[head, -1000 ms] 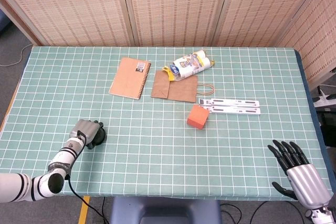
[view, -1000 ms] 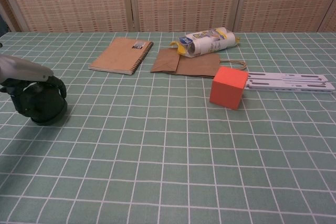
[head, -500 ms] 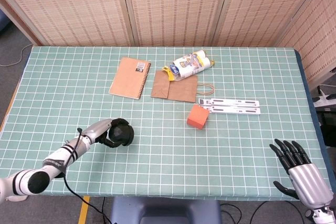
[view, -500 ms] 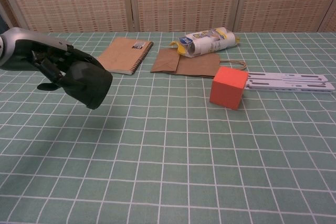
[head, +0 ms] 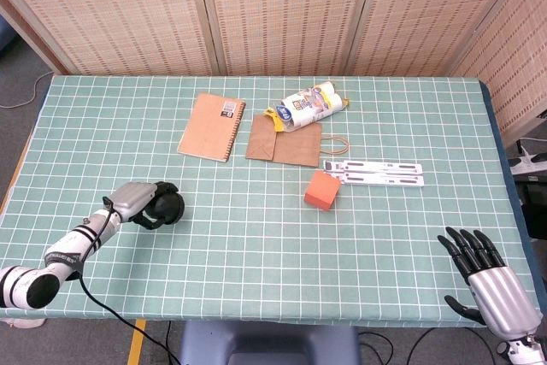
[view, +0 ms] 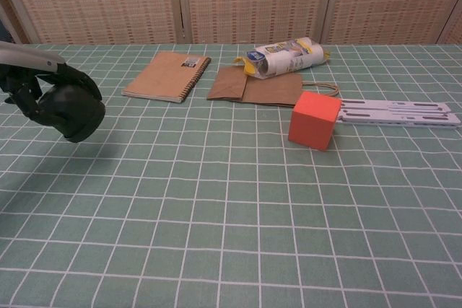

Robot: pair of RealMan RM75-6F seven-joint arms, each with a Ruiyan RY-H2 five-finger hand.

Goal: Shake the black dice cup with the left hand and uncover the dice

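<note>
Since half a second ago, the dice cup [view: 72, 112] is being carried back toward the robot's left, away from the middle of the table [head: 256, 237]; a second ago it was resting lower, on the cloth. Now it is being held tilted and clear of the surface, a shadow being cast on the cloth below it in the chest view. The left hand [head: 137, 201] is being kept wrapped round the cup, its fingers [view: 22, 95] clamped on the dark wall from the far-left side, the cup's body projecting to the right of them. Which way the cup's mouth is facing cannot be told from either view, and no dice are being shown.

The right hand [head: 489, 279] is being held idle at the near right edge of the table, fingers apart, nothing between them, well away from the cup.

The orange cube [view: 315, 120], notebook [view: 167, 76], paper bag [view: 256, 86], snack packet [view: 285, 56] and white strip [view: 397, 114] are lying well to the right of the left fingers and are not being touched.

Step in hand, as judged: the shaking, in mid-swing. The next move is judged to call for further swings with the grip kept firm, then the cup being set mouth down on the cloth and lifted straight off.
</note>
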